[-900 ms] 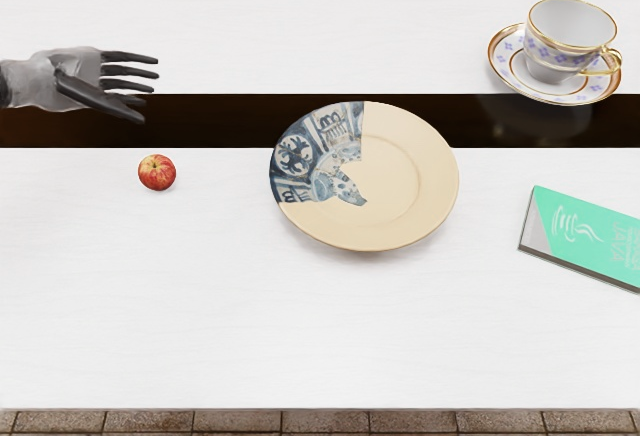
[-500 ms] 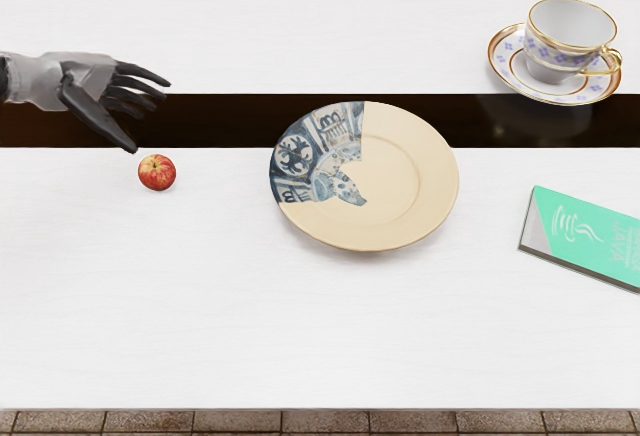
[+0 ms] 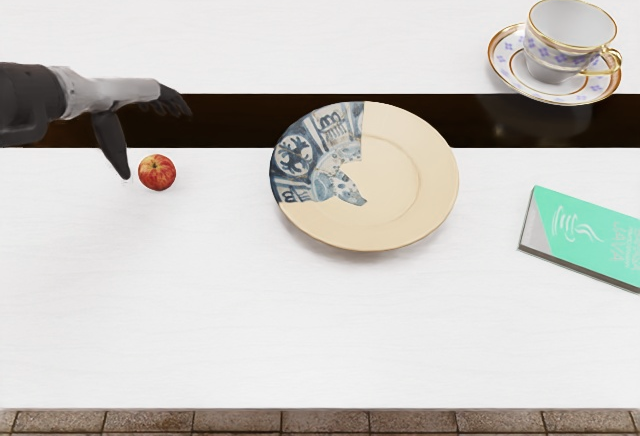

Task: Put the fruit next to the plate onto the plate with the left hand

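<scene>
A small red apple point(image 3: 157, 172) lies on the white table, left of the plate. The cream plate point(image 3: 400, 181) with a blue patterned section sits in the middle and holds nothing. My left hand point(image 3: 140, 126) reaches in from the left edge and hovers just above and behind the apple. Its thumb point(image 3: 113, 146) points down at the apple's left side while the other fingers point(image 3: 170, 103) stretch toward the right. The hand is open and holds nothing. No right arm shows.
A white teacup on a saucer point(image 3: 556, 51) stands at the back right. A teal book point(image 3: 585, 238) lies at the right edge. A dark gap point(image 3: 540, 121) runs across the table behind the plate.
The left hand has moved right and down toward the apple, turning so its thumb points downward beside the fruit. The apple and plate have stayed put.
</scene>
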Motion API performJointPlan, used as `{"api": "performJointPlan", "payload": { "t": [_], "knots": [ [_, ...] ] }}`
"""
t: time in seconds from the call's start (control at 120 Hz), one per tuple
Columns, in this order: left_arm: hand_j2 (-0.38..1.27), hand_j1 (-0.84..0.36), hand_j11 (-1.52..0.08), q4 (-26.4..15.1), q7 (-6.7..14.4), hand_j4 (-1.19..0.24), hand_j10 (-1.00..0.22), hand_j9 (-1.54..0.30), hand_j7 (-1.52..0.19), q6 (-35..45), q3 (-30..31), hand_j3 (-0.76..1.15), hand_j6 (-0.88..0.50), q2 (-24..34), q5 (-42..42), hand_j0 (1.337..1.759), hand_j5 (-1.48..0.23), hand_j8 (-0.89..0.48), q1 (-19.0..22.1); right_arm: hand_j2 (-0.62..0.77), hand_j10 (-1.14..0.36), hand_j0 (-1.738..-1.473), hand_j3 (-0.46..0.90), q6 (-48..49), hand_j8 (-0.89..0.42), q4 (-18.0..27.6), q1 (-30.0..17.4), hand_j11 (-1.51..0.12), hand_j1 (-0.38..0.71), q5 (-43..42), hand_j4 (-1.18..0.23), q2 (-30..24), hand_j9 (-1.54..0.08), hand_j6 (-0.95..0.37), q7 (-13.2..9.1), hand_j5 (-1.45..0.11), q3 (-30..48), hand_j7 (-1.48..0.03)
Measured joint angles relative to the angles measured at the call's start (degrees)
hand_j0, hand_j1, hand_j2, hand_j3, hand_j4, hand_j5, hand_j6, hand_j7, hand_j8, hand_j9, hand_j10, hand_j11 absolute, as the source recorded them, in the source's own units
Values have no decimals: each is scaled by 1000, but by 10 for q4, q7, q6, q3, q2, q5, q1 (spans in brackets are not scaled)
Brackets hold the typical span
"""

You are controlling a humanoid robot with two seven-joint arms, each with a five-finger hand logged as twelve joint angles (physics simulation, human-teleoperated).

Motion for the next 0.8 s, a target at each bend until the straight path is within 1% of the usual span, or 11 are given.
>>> {"api": "performJointPlan", "payload": {
  "t": [0.025,0.042,0.117,0.233,0.358,0.525,0.8],
  "knots": [
    [52,55,-321,-6,0,-251,-250,-321,-321,16,25,0,-252,-7,6,1658,-321,-251,-19,-6,-31,-1658,0,0,-31,0,0,-40,-312,0,-31,0,-40,-31,0,-40,0,-40],
    [52,55,-321,-9,0,-250,-250,-321,-321,26,40,0,-251,-11,9,1658,-321,-251,-24,-6,-31,-1658,0,0,-31,0,0,-40,-312,0,-31,0,-40,-31,0,-40,0,-40],
    [52,55,-321,-18,1,-251,-250,-321,-321,56,92,0,-251,-29,18,1658,-321,-251,-30,-6,-31,-1658,0,0,-31,0,0,-40,-312,0,-31,0,-40,-31,0,-40,0,-40],
    [52,54,-321,-22,30,-251,-250,-322,-322,92,149,0,-252,-67,25,1658,-322,-251,-47,-6,-31,-1658,0,0,-31,0,0,-40,-312,0,-31,0,-40,-31,0,-40,0,-40],
    [52,53,-322,-10,53,-251,-250,-322,-322,130,191,0,-252,-92,29,1658,-323,-252,-47,-6,-31,-1658,0,0,-31,0,0,-40,-312,0,-31,0,-40,-31,0,-40,0,-40],
    [52,54,-322,26,63,-251,-250,-322,-322,155,218,0,-251,-119,33,1658,-322,-251,-41,-6,-31,-1658,0,0,-31,0,0,-40,-312,0,-31,0,-40,-31,0,-40,0,-40],
    [52,53,-322,74,63,-250,-250,-322,-322,154,224,0,-251,-147,27,1658,-323,-251,-33,-6,-31,-1658,0,0,-31,0,0,-40,-312,0,-31,0,-40,-31,0,-40,0,-40]
  ]
}}
